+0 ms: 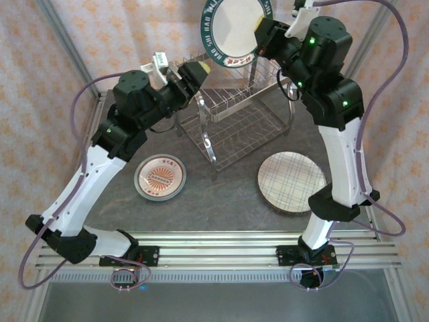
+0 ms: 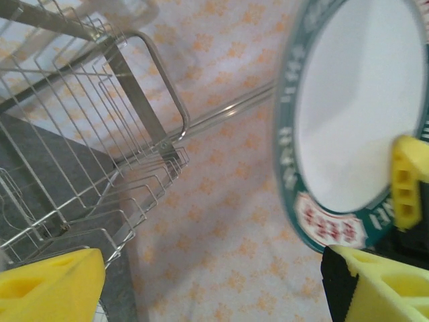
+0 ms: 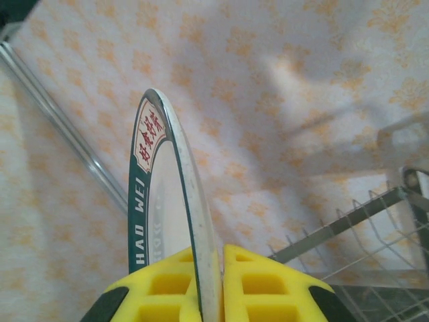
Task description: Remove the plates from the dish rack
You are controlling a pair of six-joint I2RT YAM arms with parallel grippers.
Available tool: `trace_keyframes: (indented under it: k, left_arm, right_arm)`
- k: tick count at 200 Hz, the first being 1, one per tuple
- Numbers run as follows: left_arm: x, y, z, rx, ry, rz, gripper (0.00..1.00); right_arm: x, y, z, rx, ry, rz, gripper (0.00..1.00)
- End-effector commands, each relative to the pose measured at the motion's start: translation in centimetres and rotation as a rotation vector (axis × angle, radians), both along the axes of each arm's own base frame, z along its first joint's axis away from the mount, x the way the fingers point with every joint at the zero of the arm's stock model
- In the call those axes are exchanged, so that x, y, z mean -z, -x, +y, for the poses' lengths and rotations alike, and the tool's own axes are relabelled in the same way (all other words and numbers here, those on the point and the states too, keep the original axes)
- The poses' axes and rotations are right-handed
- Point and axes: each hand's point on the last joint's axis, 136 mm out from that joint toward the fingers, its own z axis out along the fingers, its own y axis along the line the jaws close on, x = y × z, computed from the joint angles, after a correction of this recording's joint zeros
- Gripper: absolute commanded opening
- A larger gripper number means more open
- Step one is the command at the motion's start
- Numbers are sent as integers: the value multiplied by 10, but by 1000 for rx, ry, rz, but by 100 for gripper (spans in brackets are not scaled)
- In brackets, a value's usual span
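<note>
Plate [image 1: 234,30], round and teal-rimmed, tight between right pincer's [image 3: 213,268] yellow pads [image 3: 261,285]; left pincer [image 2: 214,288] wide, seemingly empty.

Left pincer [image 1: 196,72] spread wide; right pincer [image 3: 212,283] pinched tight, arm outstretched

Rack mid-table, two plates flat on the near side, one plate held up at the far side.
I've got the dish rack [image 1: 238,121] at the centre of the table [image 1: 221,208]. The near-left plate [image 1: 159,177] and the near-right plate [image 1: 291,181] lie flat, both apart from the rack. The raised plate [image 1: 231,30] stands on edge above the rack's far end, with the right gripper [image 1: 261,32] pinching its right rim. The left gripper [image 1: 193,72] is just left of the rack's far-left corner, jaws apart.
</note>
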Motion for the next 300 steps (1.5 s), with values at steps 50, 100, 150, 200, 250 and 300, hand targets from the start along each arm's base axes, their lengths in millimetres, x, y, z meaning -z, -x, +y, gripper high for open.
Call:
trace_keyframes:
  k: [50,100,150,200,250,300]
  left_arm:
    - [-41,10,-5,28,76,-119,78]
    - [-44,26,23,-62,130,-151,75]
    - [-38,21,19,-56,133,-111,79]
    - [-46,6,5,-28,158,-114,56]
    - [-36,18,25,-92,123,-90,0]
    - [20,36,100,-283,218,0,0]
  right_arm:
    - [4,11,23,-172,-169,112,0]
    - [6,12,10,-128,-156,108,0]
    - [7,15,30,-242,-205,141,0]
    - [15,18,52,-357,-239,206,0]
    - [28,14,48,-309,-148,200,26]
    - [47,32,38,-235,165,88,63]
